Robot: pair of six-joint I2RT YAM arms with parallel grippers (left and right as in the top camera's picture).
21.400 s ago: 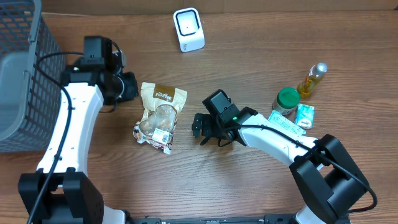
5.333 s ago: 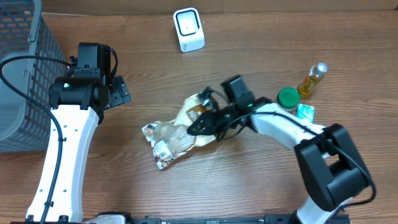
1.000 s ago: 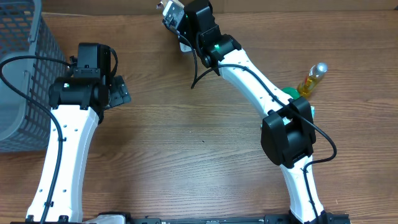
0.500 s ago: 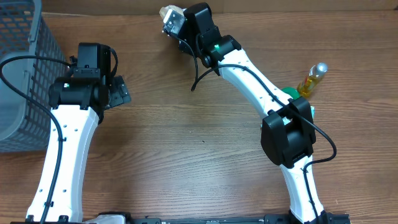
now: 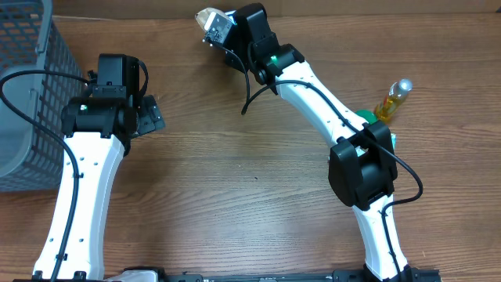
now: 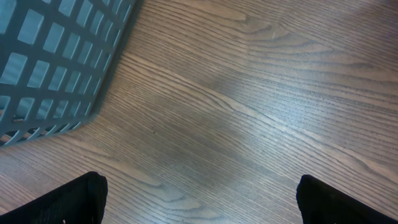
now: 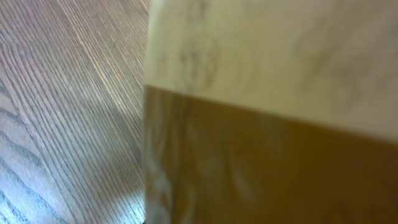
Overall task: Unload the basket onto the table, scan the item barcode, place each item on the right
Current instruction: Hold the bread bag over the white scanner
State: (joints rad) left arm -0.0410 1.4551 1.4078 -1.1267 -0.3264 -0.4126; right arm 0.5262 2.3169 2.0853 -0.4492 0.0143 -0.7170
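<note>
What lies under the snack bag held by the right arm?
Around the crinkled beige-and-clear snack bag, brown wooden table and an edge of the white device show; the spot directly beneath is covered by the bag itself.

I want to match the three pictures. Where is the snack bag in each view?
Overhead: snack bag at top centre, in the right gripper.
Left wrist: not in it.
Right wrist: it fills the right side, close and blurred.
Shared landmark: the wooden table, in all three.

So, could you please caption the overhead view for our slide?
Right gripper holds the snack bag at the table's far edge while the open left gripper hangs near the basket.
</note>
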